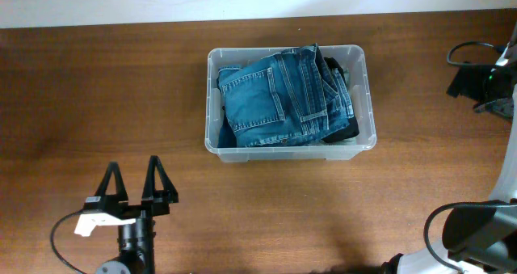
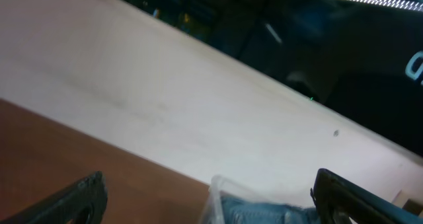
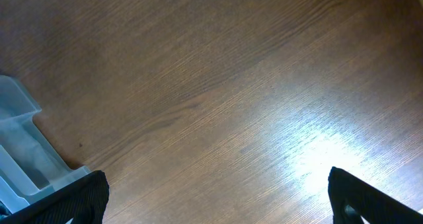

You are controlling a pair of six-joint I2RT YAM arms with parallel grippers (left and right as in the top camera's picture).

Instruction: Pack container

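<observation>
Two sets of jaws, both spread wide and holding nothing. The left jaws hover over the bench [image 1: 97, 88] at about 8 o'clock from the container [image 1: 371, 104], well apart from it. The right jaws show best in the wrist view, tips far apart over bare wood, with a container corner at their 8 o'clock. The container sits just off bench centre toward 12 o'clock. Folded jeans [image 1: 275, 100] lie inside over a dark garment [image 1: 346, 130], folded, I judge, to fit within the walls. With both arms clear of the rim, I reckon the packing is about done.
</observation>
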